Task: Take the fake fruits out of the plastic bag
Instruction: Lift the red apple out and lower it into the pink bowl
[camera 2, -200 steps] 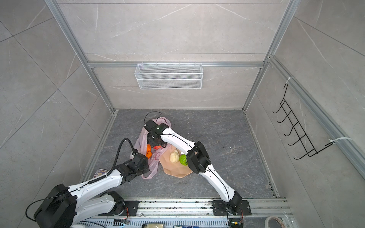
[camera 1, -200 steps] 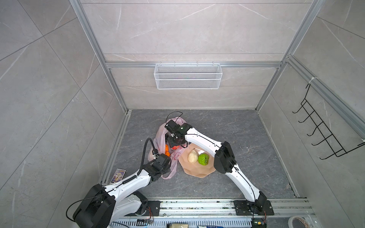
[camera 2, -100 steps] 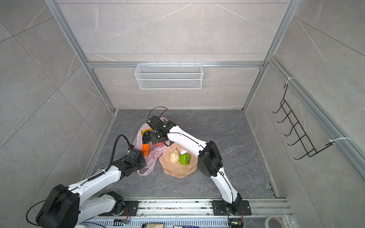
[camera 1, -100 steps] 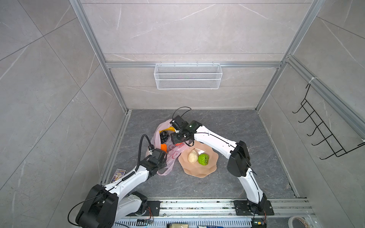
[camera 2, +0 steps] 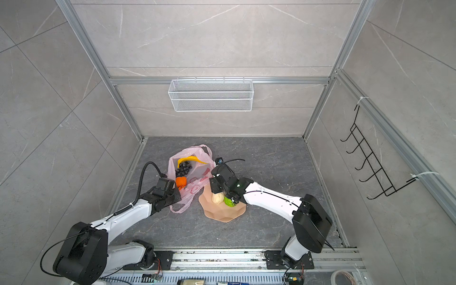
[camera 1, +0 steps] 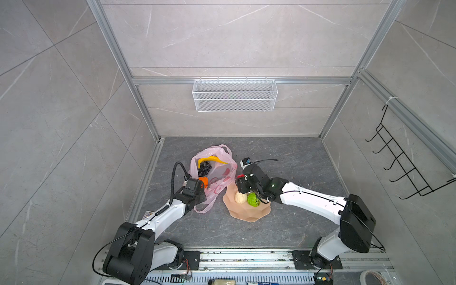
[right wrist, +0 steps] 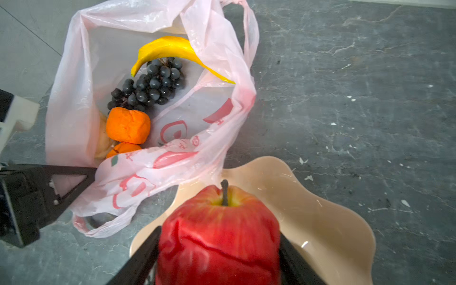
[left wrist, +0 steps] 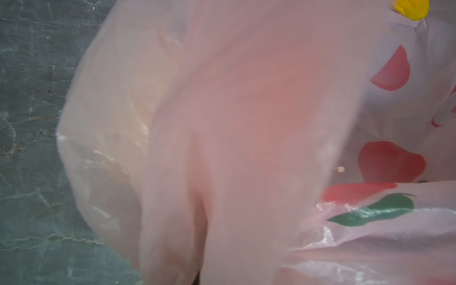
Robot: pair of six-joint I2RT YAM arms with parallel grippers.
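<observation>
Gripping apple (right wrist: 222, 217): R gripper (right wrist: 219, 234); L gripper (right wrist: 90, 171) pinches bag (right wrist: 74, 98); grey stone floor (camera 1: 283, 160), tiled walls (camera 1: 234, 37).

Grey tiled walls (camera 1: 234, 37), over dark marbled floor (camera 1: 283, 153), hold 1 mesh basket (camera 1: 234, 98) and 1 seemingly 5-hook rack (camera 1: 415, 168).

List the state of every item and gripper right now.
plastic bag, mouth open, edge pinched
left gripper, shut on the plastic bag
right gripper, shut on the red apple
red apple, held above the plate
banana, inside the bag
grape bunch, inside the bag
oranges, inside the bag
cream lumpy fruit, on the plate
bumpy green fruit, on the plate
</observation>
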